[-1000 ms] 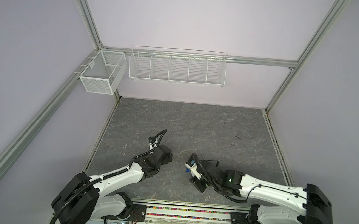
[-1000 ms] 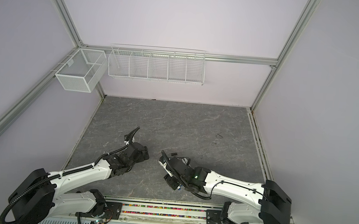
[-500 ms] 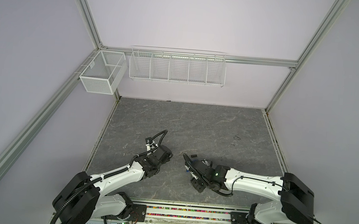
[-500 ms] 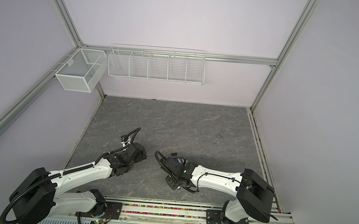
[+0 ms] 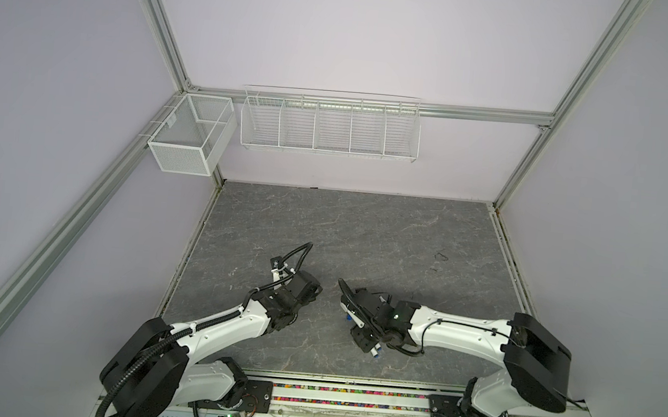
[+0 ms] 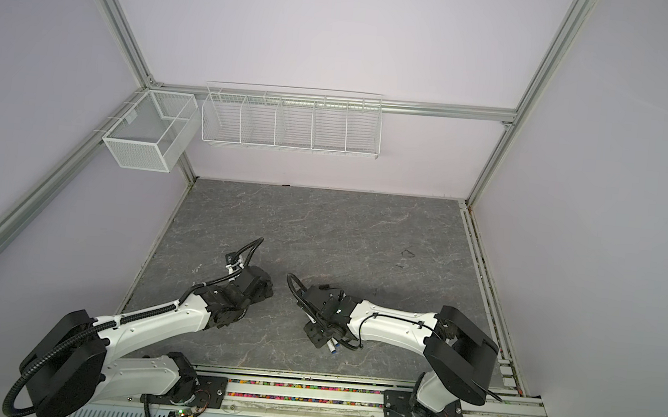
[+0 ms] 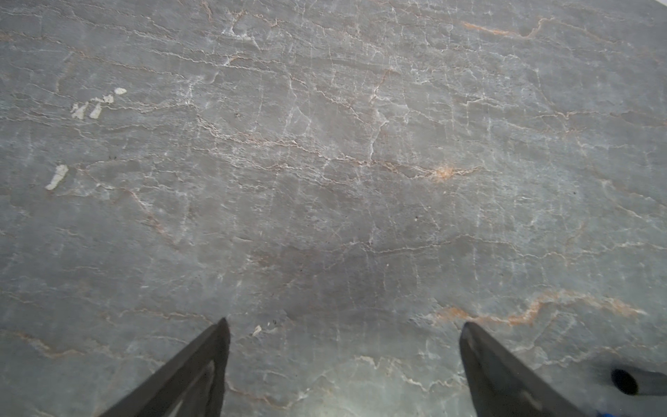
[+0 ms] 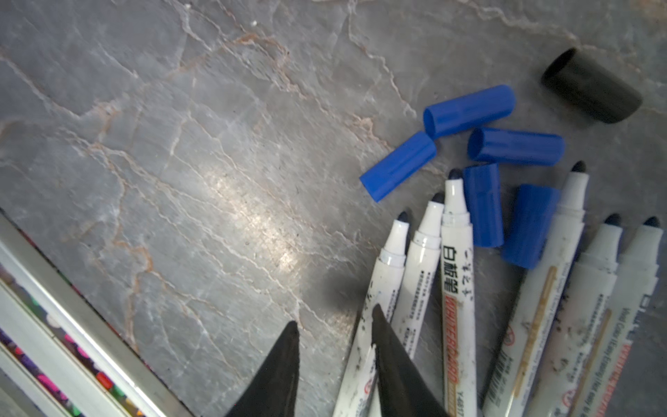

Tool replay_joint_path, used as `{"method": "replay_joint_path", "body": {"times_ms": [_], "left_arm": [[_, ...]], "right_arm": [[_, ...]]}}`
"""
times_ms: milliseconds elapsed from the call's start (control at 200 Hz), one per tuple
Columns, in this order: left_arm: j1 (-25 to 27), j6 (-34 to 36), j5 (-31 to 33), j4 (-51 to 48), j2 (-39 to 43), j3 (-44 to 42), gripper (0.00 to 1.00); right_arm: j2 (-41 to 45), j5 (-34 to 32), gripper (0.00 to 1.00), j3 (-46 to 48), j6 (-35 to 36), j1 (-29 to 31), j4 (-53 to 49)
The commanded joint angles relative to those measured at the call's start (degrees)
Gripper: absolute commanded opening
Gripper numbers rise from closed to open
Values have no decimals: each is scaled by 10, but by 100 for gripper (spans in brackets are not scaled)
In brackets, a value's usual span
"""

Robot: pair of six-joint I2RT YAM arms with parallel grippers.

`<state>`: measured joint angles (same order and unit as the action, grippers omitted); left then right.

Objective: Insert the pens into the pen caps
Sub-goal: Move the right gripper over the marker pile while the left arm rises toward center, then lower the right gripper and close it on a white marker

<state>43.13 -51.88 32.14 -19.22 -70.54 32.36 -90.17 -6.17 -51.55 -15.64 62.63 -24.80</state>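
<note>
Your right gripper (image 8: pixel 335 315) is sitting low over the grey stone-look tabletop (image 8: pixel 180 144), near its front rail (image 8: pixel 72 325). Its jaws are standing partly apart and clamping nothing: bare table is showing in the gap, and one fingertip (image 8: pixel 383 339) is overlapping the barrel of the outermost pen (image 8: pixel 393 252). You are looking at six uncapped pens (image 8: pixel 456 289) lying fanned side by side, white barrels with printed labels, dark tips all pointing the same way. Five blue caps (image 8: pixel 469 110) are lying on their sides in a loose cluster at the tip end, two of them resting between the third and fourth barrels, just beside them. The black cap (image 8: pixel 592 85) is lying on its side past the blue ones, apart from them. In both top views only the pens' tail ends (image 5: pixel 376 350) (image 6: pixel 332 346) are poking out from under that gripper, toward the front of the table. Your left gripper (image 7: pixel 344 321) is hovering over bare table, jaws spread wide and holding nothing. A dark tube mouth (image 7: pixel 626 382) is showing at the edge of its wrist view, too blurred to name.
</note>
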Motion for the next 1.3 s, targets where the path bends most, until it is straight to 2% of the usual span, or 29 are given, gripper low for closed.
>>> {"method": "replay_joint_path", "body": {"times_ms": [0, 675, 1050, 1300], "left_arm": [[-1, -15, 12, -18, -6, 18, 99], [-2, -30, 30, -23, 29, 4, 99], [-2, -33, 34, -22, 23, 3, 99], [-2, -33, 32, -21, 10, 5, 99]], "right_arm": [[-14, 9, 37, -11, -2, -6, 1], [-51, -2, 32, -19, -2, -5, -8], [3, -7, 32, -14, 24, -4, 16], [10, 2, 32, -6, 15, -4, 22]]}}
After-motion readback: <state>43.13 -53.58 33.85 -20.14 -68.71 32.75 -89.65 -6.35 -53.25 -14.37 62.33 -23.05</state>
